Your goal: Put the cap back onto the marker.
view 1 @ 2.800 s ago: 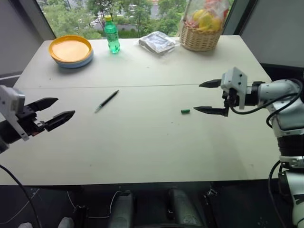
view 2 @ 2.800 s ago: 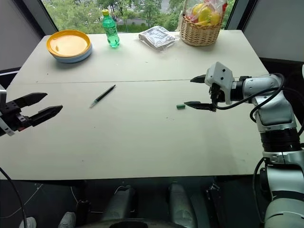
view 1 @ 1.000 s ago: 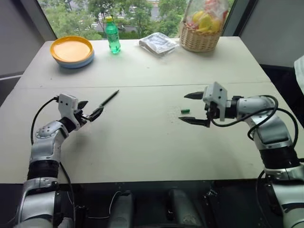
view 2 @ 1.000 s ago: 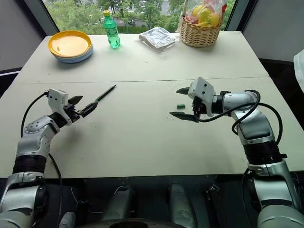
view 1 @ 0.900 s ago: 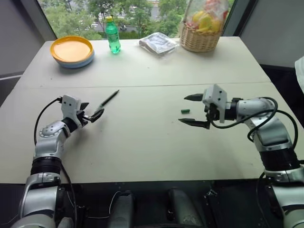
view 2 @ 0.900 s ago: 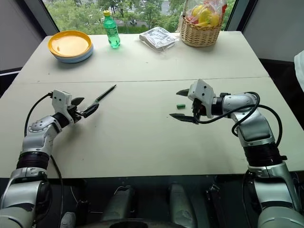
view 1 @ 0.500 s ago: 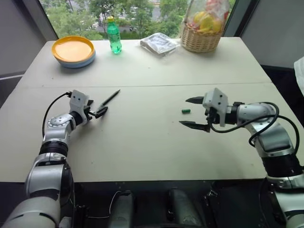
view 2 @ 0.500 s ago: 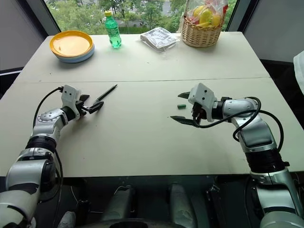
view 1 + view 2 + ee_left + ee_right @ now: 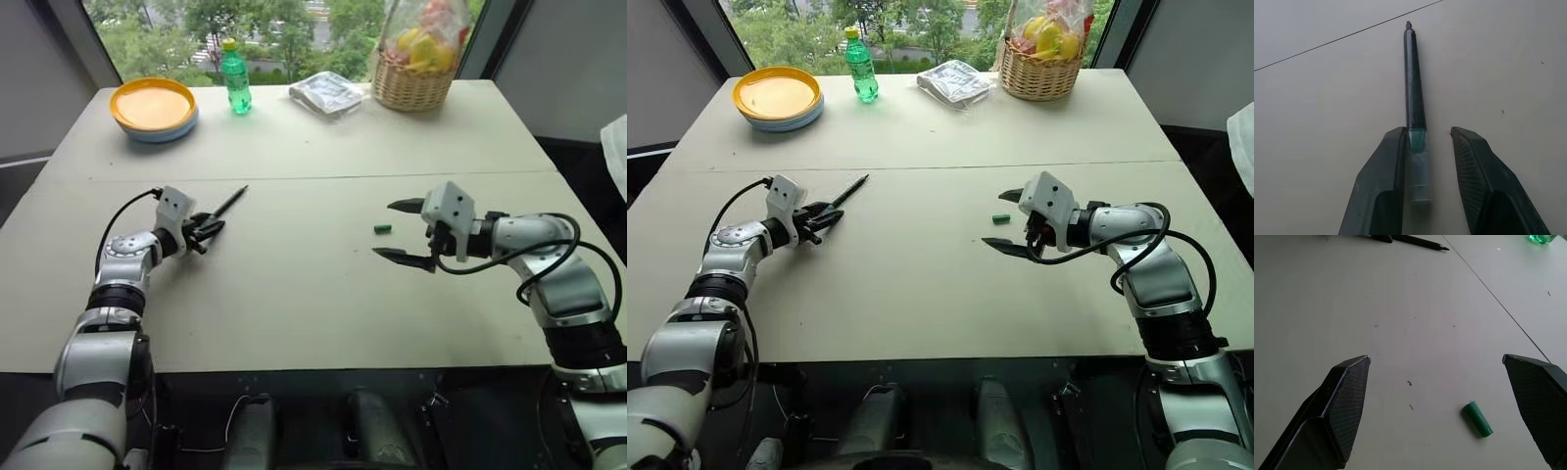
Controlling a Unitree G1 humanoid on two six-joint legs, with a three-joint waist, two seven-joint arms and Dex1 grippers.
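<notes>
Soft daylight enters through the window at twelve o'clock, where the trees outside look bright and slightly washed out. The pale table is evenly lit, with no harsh glare, and shadows under the arms are faint and diffuse. The dark walls at ten and two o'clock stay dim, as does the space under the table at six o'clock. The head views are reasonably sharp, with mild bending of straight lines toward the edges. In the left wrist view the marker is crisp; nearer fingers look softer.
</notes>
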